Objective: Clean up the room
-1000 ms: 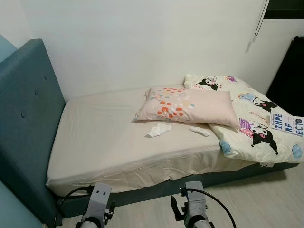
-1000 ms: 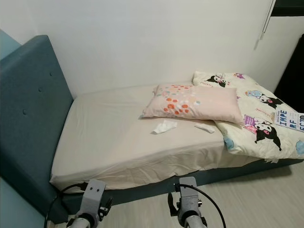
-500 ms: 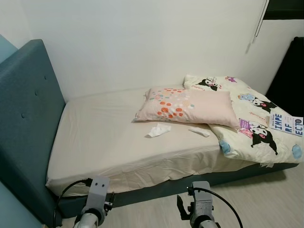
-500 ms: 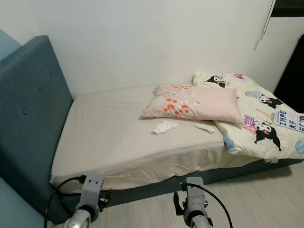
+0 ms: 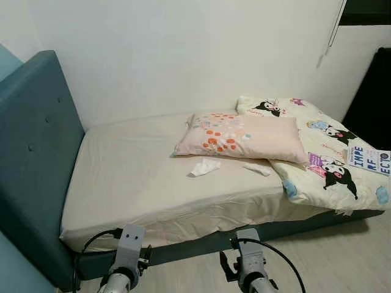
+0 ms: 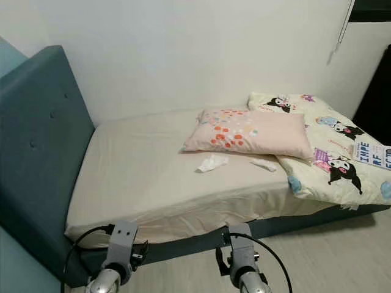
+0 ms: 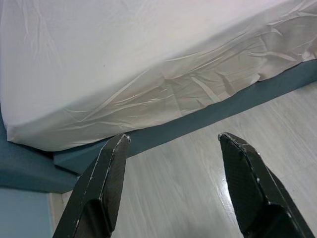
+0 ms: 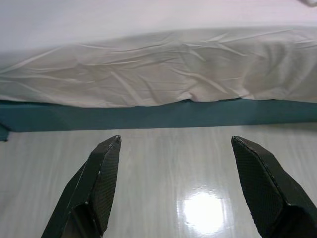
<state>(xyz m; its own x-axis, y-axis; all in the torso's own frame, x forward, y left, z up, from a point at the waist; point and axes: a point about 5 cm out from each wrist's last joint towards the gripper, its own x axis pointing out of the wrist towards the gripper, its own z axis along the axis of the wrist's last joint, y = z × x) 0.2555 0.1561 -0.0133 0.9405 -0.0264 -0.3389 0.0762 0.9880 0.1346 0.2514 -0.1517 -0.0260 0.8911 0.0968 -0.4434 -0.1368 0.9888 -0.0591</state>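
bed approached, tissues not yet collected
both end effectors point(image 7: 171, 141) point(image 8: 176, 141) are held wide and empty, low beside the bed point(image 5: 122, 183), ready for the crumpled tissues point(image 5: 204, 166).

Left gripper point(image 7: 173, 141), right gripper point(image 8: 176, 144): jaws apart.

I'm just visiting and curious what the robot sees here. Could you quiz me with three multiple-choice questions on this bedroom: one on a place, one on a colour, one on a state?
1. Where does the pink pillow lie?
A. on the floor
B. on the bed
C. against the headboard

2. What colour is the headboard?
A. teal blue
B. red
C. white

3. How is the left end effector?
A. shut on a tissue
B. shut, empty
C. open, empty

Answers: 1 B, it rests on the sheet beside the cartoon blanket. 2 A, padded teal. 3 C, fingers spread over bare floor.
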